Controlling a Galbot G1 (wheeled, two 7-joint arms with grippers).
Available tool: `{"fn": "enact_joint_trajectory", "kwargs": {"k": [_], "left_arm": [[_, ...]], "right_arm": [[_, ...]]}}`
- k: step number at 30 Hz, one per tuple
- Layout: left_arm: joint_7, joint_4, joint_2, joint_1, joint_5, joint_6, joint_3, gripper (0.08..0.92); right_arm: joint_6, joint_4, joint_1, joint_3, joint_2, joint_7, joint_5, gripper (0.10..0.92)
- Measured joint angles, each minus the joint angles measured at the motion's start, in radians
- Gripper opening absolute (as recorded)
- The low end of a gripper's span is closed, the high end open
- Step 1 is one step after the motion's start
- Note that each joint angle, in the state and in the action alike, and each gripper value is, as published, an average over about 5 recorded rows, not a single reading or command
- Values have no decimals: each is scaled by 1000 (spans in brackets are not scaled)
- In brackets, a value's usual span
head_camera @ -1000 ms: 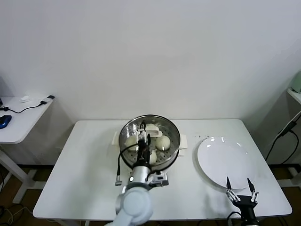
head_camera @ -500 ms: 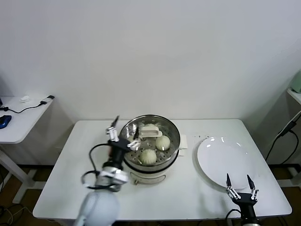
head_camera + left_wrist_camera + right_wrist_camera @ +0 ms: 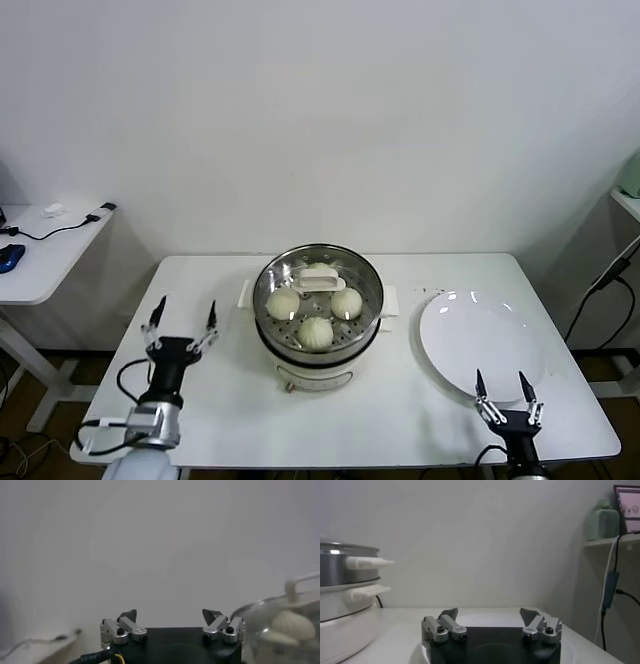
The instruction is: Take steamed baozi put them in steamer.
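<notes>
Four steamed baozi (image 3: 315, 331) sit inside the steamer (image 3: 318, 262), which stands mid-worktop (image 3: 400, 400) on its white pot. The left gripper (image 3: 182, 319) is over the worktop's left part, well apart from the steamer, fingers (image 3: 128, 616) spread wide and empty. The right gripper (image 3: 500, 386) is at the near right edge, just beside the white plate (image 3: 480, 340), fingers likewise wide and empty.

The left tool (image 3: 184, 314) has withdrawn from the steamer (image 3: 318, 300), empty.
</notes>
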Motion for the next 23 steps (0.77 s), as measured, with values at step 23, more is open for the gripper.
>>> {"fn": "enact_joint_trajectory", "kwargs": {"k": [23], "left_arm": [[16,245,0,98,-74,-229,-10,823]], "right_arm": [[-13,11,-14,-10,-9,-33,11,823]]}}
